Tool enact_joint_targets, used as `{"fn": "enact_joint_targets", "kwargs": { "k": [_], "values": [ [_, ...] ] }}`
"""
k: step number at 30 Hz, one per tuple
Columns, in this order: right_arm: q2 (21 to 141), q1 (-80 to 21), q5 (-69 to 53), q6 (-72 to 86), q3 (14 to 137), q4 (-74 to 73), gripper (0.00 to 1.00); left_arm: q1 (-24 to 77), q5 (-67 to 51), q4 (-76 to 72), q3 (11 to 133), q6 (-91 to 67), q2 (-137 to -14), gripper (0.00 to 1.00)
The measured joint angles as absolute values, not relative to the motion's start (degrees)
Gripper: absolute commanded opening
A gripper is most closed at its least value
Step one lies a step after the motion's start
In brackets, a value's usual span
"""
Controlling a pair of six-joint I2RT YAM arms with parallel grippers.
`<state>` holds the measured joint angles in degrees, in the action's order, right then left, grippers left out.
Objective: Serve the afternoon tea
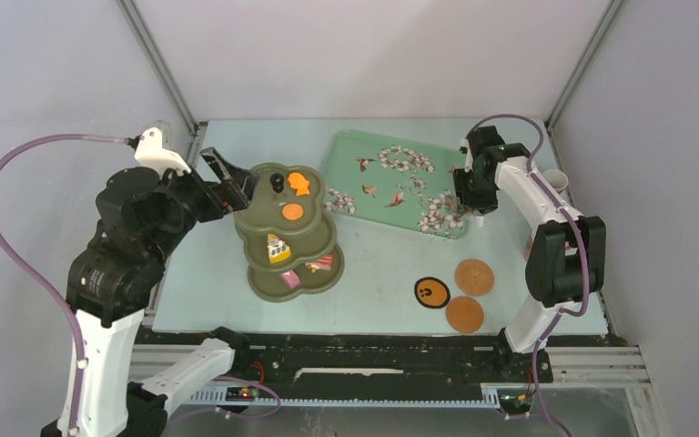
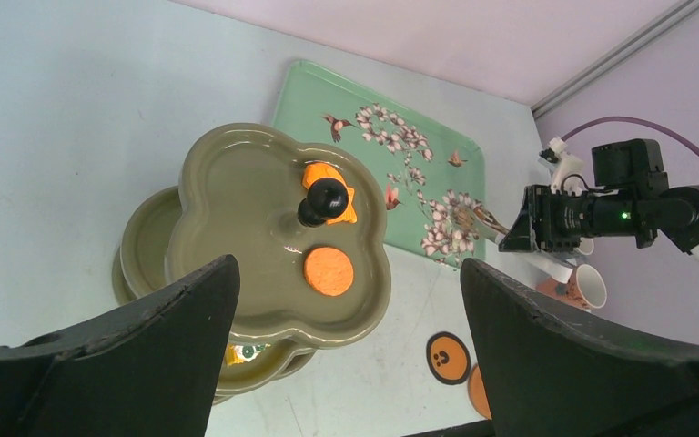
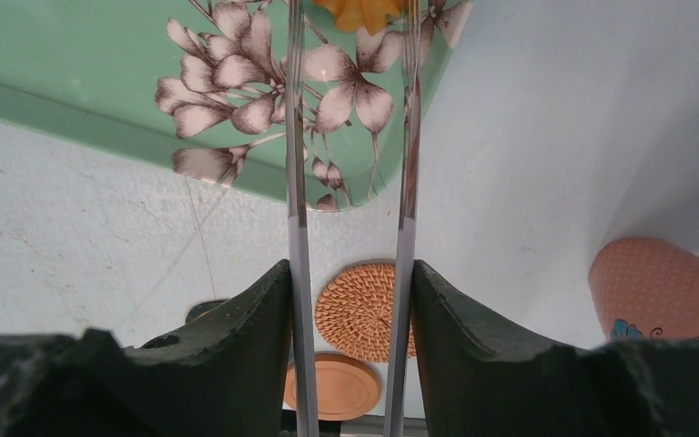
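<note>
The olive-green three-tier stand (image 1: 257, 228) stands left of centre. Its top tier holds two orange pastries (image 1: 298, 183) (image 1: 292, 212), the middle tier a yellow one (image 1: 278, 248), the bottom tier a pink one (image 1: 289, 279) and a red one (image 1: 321, 264). My left gripper (image 1: 227, 182) is open and empty, just left of and above the top tier (image 2: 237, 200). My right gripper (image 1: 471, 196) is shut on metal tongs (image 3: 296, 182) over the tray's right corner. A yellow-orange pastry (image 3: 364, 11) shows between the tong tips. I cannot tell whether the tongs grip it.
The mint floral tray (image 1: 391, 177) lies at the back centre. Three round coasters lie at the front right: black-rimmed (image 1: 431, 292), woven (image 1: 474, 277) and plain brown (image 1: 464, 314). A cup (image 1: 555, 180) stands by the right wall, and a pinkish cup (image 3: 655, 282) stands near my right gripper.
</note>
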<state>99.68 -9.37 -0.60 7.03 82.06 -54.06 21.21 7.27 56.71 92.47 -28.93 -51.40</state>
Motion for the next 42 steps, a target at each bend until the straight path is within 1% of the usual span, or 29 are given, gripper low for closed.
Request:
{"fn": "enact_joint_targets", "kwargs": {
  "k": [9, 13, 15, 19, 21, 28, 31, 37, 42],
  "values": [
    [101.51, -9.26, -0.62, 7.07, 82.06, -53.25, 0.49, 21.17, 7.25, 56.69, 92.47, -28.86, -51.62, 0.98],
    [102.21, -9.23, -0.69, 7.07, 82.13, -53.04, 0.45, 21.17, 7.27, 56.71, 92.47, -28.88, -51.77, 0.98],
    [102.26, -9.23, -0.82, 7.09, 82.13, -53.01, 0.4, 21.12, 7.27, 56.69, 92.47, -28.88, -51.77, 0.98],
    [102.26, -9.23, -1.13, 7.07, 82.26, -53.01, 0.23, 21.06, 7.27, 56.69, 92.47, -28.88, -51.79, 0.98],
    [102.26, -9.23, -1.21, 7.05, 82.26, -53.04, 0.16, 21.06, 7.25, 56.69, 92.47, -28.88, -51.83, 0.98],
    [102.13, -8.73, -2.31, 7.16, 83.15, -53.19, 0.0, 21.02, 7.03, 56.69, 92.47, -28.91, -52.18, 0.98],
    [100.99, -7.2, -6.24, 8.19, 83.2, -53.15, 0.0, 21.02, 6.9, 56.66, 92.47, -28.91, -52.21, 0.98],
    [96.6, 0.19, -19.4, 12.32, 82.5, -50.87, 0.0, 21.02, 6.85, 56.69, 92.47, -28.91, -52.01, 0.98],
    [93.93, 4.89, -33.3, 19.68, 74.83, -43.18, 0.0, 21.02, 6.85, 56.66, 92.47, -28.95, -51.4, 0.98]
  ]
}}
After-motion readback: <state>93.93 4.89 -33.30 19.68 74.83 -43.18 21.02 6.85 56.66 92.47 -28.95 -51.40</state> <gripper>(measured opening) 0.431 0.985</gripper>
